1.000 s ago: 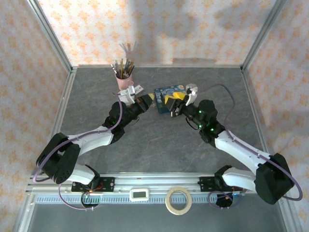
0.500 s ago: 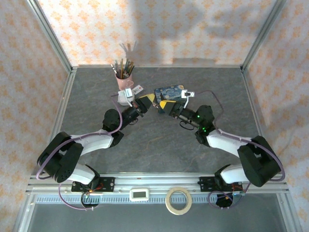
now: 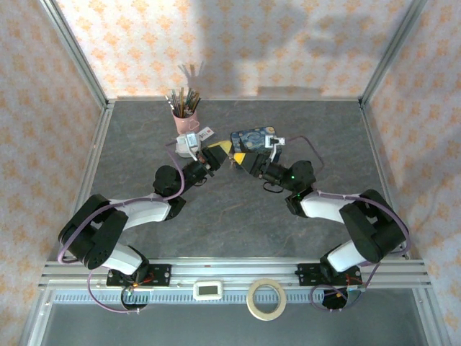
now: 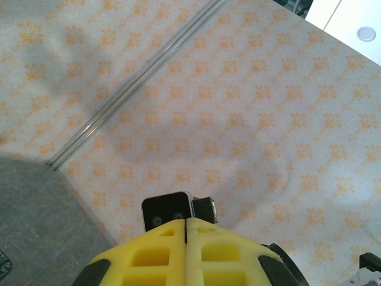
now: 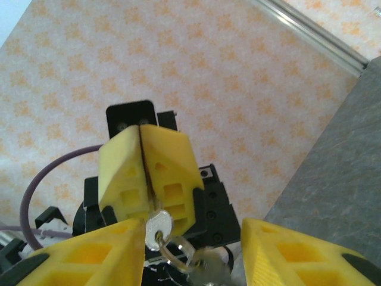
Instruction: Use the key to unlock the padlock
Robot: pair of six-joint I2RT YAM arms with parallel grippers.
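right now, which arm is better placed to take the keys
Right. The right gripper has its fingers open on either side of the keys, which dangle from the left gripper. The left gripper is shut on the top key, so it has no free grip.

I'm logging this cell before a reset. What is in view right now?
Pink cup of brushes and pencils: one, pink, back of the table, left of centre.
Small white tag: one, white, just in front of the cup.
Blue painted box: one, blue and yellow, behind the grippers.
Bunch of thin silvery keys on a ring: one, silver, one key pinched, the rest hanging.
Roll of tape: one, cream, near rail.
Small white display unit: one, white, near rail.
Grey table: one.
Left gripper: yellow fingers, shut on a key.
Right gripper: yellow fingers, apart, facing the left.
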